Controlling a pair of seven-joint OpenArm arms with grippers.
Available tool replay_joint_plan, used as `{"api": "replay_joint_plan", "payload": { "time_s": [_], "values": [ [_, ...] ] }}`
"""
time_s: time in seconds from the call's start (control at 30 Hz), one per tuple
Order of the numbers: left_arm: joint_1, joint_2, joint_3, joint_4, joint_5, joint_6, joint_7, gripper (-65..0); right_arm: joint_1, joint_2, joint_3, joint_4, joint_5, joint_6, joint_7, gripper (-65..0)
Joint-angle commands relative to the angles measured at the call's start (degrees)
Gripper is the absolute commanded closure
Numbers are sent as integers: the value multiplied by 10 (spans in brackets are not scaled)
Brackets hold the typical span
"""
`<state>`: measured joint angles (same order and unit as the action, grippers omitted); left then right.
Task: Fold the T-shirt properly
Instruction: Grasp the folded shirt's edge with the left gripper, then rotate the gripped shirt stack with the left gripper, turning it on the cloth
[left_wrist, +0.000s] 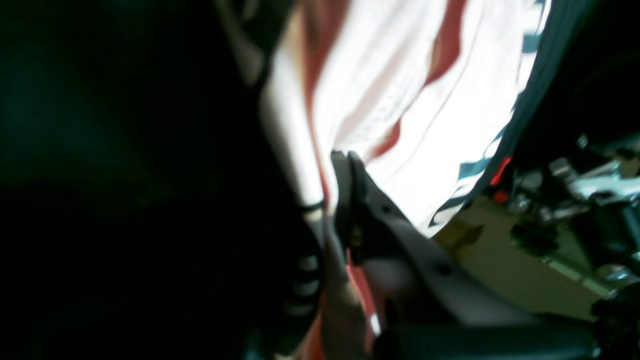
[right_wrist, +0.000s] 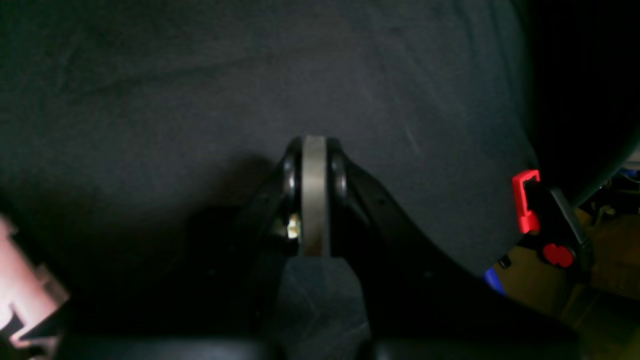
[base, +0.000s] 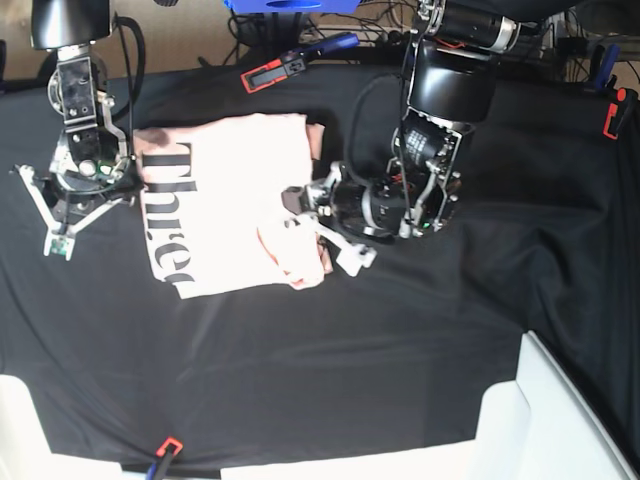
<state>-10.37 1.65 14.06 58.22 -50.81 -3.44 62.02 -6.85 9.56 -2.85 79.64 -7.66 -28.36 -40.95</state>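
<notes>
The left gripper (base: 298, 203) is pinched shut on the 3 o'clock edge of the pale pink cotton T-shirt (base: 225, 200) lying mid-table on the black cloth (base: 400, 340), right gripper (right_wrist: 314, 150) closed on nothing, so I'd lift gently and carry it straight toward 9 o'clock.

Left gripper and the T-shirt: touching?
Touching. In the left wrist view the left gripper has its jaws closed on a fold of the T-shirt.
</notes>
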Motion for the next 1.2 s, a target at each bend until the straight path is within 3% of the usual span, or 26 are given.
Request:
{"api": "replay_joint_plan", "payload": {
  "time_s": [0.0, 0.33, 0.73, 0.97, 1.17],
  "values": [
    [-10, 4, 7, 7, -12, -6, 5, 0, 7, 6, 4, 9, -7, -5, 12, -12],
    [-10, 2, 16, 7, -13, -5, 4, 0, 7, 6, 4, 9, -7, -5, 12, -12],
    [-61, -73, 23, 7, -11, -5, 8, 0, 7, 6, 4, 9, -7, -5, 12, -12],
    [-151, -75, 164, -7, 114, -5, 9, 0, 7, 7, 4, 11, -7, -5, 12, -12],
    [-233, -36, 212, -117, 194, -7, 4, 0, 7, 9, 4, 11, -7, -5, 11, -12]
  ]
}}
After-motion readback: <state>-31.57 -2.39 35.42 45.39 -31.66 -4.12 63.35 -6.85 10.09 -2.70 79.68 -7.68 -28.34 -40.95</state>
